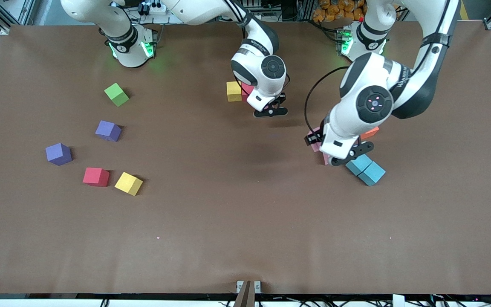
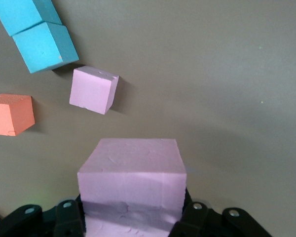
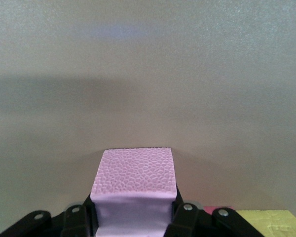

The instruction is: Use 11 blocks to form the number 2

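My left gripper [image 1: 316, 142] is shut on a pink cube [image 2: 132, 177] high over the table at the left arm's end. A second pink cube [image 2: 93, 90] lies below it, with an orange cube [image 1: 370, 133] and two touching light blue cubes [image 1: 365, 169] close by. My right gripper [image 1: 264, 106] is shut on another pink cube [image 3: 134, 182], low at the table's middle. It is beside a yellow cube [image 1: 234, 91] and a red cube [image 1: 247, 89] that touch each other. No digit shape shows.
Toward the right arm's end lie loose cubes: a green one [image 1: 116, 94], two purple ones [image 1: 108, 130] [image 1: 59, 154], a red one [image 1: 96, 176] and a yellow one [image 1: 128, 183]. The brown table [image 1: 245, 221] runs bare toward the front camera.
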`<state>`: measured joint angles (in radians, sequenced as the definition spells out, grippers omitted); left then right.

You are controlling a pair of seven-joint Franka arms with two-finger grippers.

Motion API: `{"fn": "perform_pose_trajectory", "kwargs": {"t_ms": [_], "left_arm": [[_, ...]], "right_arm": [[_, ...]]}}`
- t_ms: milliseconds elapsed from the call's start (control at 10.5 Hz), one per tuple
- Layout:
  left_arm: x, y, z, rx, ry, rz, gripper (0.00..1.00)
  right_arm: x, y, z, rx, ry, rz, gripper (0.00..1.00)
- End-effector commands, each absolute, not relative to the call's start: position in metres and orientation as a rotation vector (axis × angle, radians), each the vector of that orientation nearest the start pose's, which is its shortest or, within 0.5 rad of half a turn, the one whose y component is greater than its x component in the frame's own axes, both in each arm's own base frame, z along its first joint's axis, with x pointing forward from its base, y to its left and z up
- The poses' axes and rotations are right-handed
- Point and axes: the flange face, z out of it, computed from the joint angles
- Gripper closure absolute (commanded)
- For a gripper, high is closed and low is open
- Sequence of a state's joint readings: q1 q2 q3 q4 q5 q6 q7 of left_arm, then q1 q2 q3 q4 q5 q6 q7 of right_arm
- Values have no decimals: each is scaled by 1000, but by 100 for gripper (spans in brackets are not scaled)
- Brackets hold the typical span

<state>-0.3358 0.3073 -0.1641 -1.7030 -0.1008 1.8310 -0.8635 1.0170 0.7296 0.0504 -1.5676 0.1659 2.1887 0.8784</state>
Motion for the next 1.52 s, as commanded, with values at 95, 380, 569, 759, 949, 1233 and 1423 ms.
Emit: {"fn": "perform_pose_trajectory", "kwargs": {"t_ms": [95, 380, 569, 759, 949, 1233, 1423], "left_arm": [[541, -296, 393, -3037, -603, 389, 100], [532, -296, 364, -3001, -589, 441, 100], [519, -304, 347, -3016, -563, 437, 100], [506, -312, 324, -3041, -544, 410, 100], [492, -320, 301, -3080, -527, 359, 100], [461, -346, 274, -3160, -450, 265, 100], [427, -372, 254, -3206, -316, 203, 100]], "right_arm": [[332, 610, 206, -3160, -144, 237, 0], [355, 601, 246, -3130, -90, 211, 0], [390, 570, 302, -3137, 4, 232, 0], [435, 522, 348, -3135, 141, 241, 0], [499, 452, 367, -3120, 340, 262, 0], [593, 313, 364, -3062, 705, 263, 0], [636, 220, 356, -3002, 921, 241, 0]]}}
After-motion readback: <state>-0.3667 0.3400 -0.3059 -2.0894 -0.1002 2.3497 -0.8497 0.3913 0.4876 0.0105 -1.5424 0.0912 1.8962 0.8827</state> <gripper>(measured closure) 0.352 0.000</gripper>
